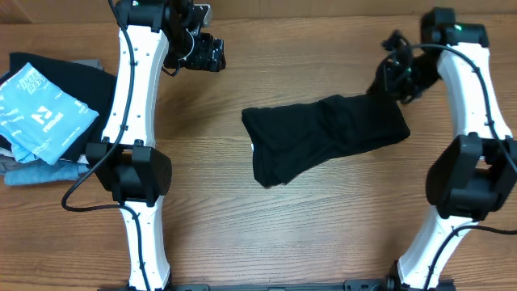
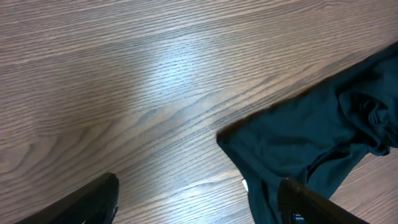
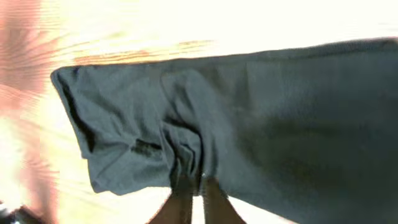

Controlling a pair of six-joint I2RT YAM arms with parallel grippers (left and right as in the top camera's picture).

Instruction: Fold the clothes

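Two arms work at a wooden tabletop [image 1: 323, 242], shown from overhead and from both wrists. The black T-shirt [image 1: 323, 137] lies partly folded at the centre of the overhead frame. Its long axis runs left to right, with the right end slightly higher in the frame than the left.

The right fingers [image 3: 180, 205] stand narrow, tips together, on a gathered pucker of cloth at the shirt's upper right corner (creases in the right wrist view converge on the tips, so a grip is read, though the pinched cloth itself is hidden). The left fingers [image 2: 93, 202] stand wide and hold nothing, with bare wood between them. In the left wrist view the shirt's left end fills the lower right, close to one fingertip.

From overhead, the left arm [image 1: 133, 97] holds its fingers at the upper left of the shirt and apart from it, so the right arm [image 1: 477, 89] is the nearer.

As a judgement of the coming move, the left fingers must travel down and right in the frame to meet the shirt's left end, so that both ends of the long axis are held for a fold. A stack of other garments [image 1: 44, 121] sits at the far left edge, well apart.
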